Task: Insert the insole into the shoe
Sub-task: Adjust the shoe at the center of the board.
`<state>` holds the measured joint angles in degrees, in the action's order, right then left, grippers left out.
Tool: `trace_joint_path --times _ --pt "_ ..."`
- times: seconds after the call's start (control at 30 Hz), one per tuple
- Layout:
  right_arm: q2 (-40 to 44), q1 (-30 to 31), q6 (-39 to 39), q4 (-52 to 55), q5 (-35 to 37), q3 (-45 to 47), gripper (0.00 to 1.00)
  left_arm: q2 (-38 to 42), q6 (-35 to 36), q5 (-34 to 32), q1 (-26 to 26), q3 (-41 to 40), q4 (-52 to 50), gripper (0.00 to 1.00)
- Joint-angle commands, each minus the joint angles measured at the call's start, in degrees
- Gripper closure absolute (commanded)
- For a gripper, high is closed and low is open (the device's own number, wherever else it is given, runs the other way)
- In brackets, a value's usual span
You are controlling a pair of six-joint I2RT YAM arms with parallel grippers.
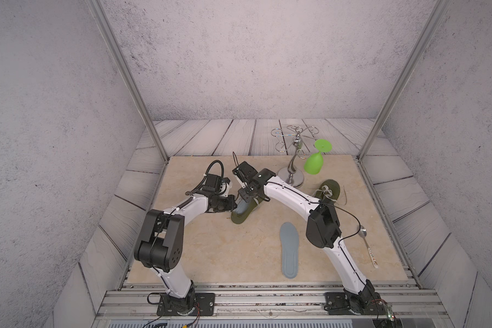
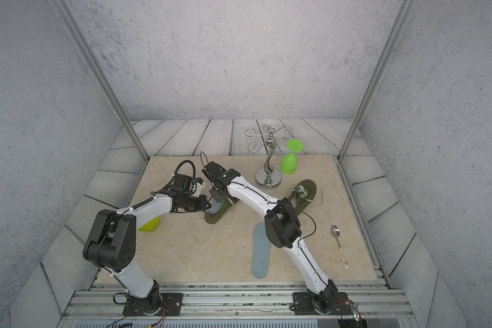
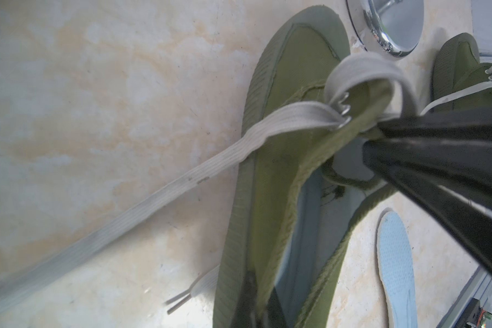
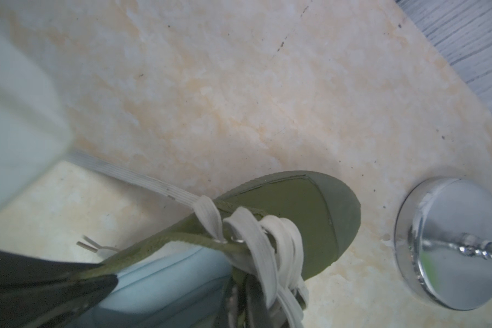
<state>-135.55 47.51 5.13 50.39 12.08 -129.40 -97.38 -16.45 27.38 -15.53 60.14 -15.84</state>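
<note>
An olive green shoe [image 1: 240, 218] with white laces lies mid-table between both arms. A grey-blue insole [image 1: 242, 208] sits inside it, showing through the opening [image 4: 168, 281]. My left gripper [image 1: 231, 205] is shut on the shoe's side wall near the heel [image 3: 256, 306]. My right gripper [image 1: 250, 198] is shut on the shoe's upper edge by the laces [image 4: 245, 306]; its black fingers [image 3: 438, 147] show in the left wrist view. A second grey-blue insole [image 1: 289, 250] lies flat on the table, nearer the front.
A second olive shoe [image 1: 328, 188] lies at the right behind my right arm. A chrome glass rack [image 1: 291, 176] holds a green glass [image 1: 314, 164] at the back. A spoon [image 1: 367, 244] lies at the right, and a green bowl [image 2: 149, 224] shows under my left arm.
</note>
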Motion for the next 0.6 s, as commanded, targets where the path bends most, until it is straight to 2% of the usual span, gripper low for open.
trace_joint_path --times 0.0,0.4,0.57 --pt "-3.8 0.17 0.22 0.21 0.13 1.61 0.99 0.26 0.23 2.59 0.19 0.42 3.7 1.0" --pt "-1.35 -1.87 6.03 -6.28 -9.97 10.95 1.0 -0.53 -2.38 7.56 1.64 -2.84 9.98 1.0" --pt "-4.43 -2.5 6.39 -6.02 -11.36 9.39 1.0 -0.83 -2.54 8.13 1.64 -3.24 10.8 1.0"
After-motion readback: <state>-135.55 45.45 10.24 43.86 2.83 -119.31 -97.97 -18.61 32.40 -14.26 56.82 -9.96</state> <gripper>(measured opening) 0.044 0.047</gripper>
